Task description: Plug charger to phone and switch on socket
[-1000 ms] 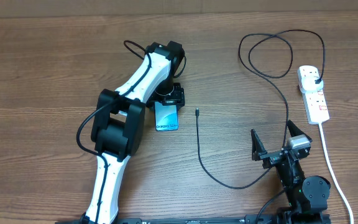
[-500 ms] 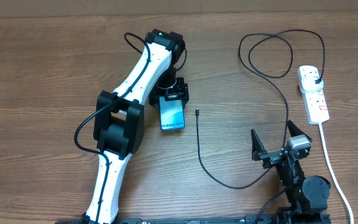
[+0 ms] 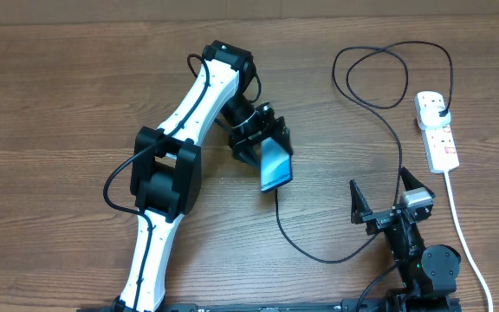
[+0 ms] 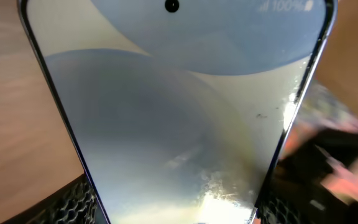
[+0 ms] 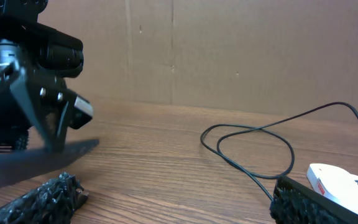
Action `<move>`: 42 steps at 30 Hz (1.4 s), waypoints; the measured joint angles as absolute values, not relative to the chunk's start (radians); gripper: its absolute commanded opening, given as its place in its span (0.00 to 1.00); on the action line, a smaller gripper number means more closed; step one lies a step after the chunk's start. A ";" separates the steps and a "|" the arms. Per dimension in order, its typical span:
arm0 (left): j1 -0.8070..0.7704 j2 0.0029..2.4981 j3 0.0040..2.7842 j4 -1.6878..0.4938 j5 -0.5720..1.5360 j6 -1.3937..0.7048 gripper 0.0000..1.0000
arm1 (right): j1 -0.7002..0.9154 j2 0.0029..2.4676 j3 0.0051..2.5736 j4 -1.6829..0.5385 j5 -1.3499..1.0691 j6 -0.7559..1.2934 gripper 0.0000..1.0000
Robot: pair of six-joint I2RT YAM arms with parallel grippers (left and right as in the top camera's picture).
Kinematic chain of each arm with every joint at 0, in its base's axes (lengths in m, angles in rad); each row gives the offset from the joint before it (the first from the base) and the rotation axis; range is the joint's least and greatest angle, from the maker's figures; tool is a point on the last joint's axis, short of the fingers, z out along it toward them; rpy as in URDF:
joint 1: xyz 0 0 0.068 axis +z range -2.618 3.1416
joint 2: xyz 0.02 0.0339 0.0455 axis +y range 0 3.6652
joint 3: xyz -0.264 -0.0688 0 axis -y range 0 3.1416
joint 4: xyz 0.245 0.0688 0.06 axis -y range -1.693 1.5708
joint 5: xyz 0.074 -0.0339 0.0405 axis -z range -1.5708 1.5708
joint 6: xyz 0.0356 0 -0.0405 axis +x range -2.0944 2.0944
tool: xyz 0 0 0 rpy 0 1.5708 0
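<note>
Phone [image 3: 275, 163] is pinched in my left gripper [image 3: 262, 144], cable [image 3: 276, 208] just beside the phone. My right gripper [image 3: 379, 180], right of the phone, gapes wide.

The phone [image 3: 275, 164] is well left of the socket [image 3: 437, 132]; the charger [image 3: 278, 217] trails between them, plugged into the socket

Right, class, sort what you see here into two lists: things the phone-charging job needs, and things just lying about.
Needed: phone, held in the left hand; charger cable; socket strip; open right hand.
Just there: wooden table; cardboard wall; the left arm's own black cable.
</note>
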State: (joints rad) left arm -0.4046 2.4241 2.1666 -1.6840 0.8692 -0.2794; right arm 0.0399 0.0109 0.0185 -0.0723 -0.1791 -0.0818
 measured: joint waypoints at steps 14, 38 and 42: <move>-0.262 2.424 2.167 -1.684 1.332 -0.258 0.68 | 0.040 0.011 0.019 -0.072 -0.179 -0.082 1.00; -0.195 2.424 2.167 -1.687 1.522 -0.281 0.67 | 0.040 0.016 0.056 0.235 -0.707 0.527 1.00; -0.189 2.424 2.167 -1.687 1.527 -0.285 0.66 | 0.040 0.083 0.243 0.053 -0.672 0.510 1.00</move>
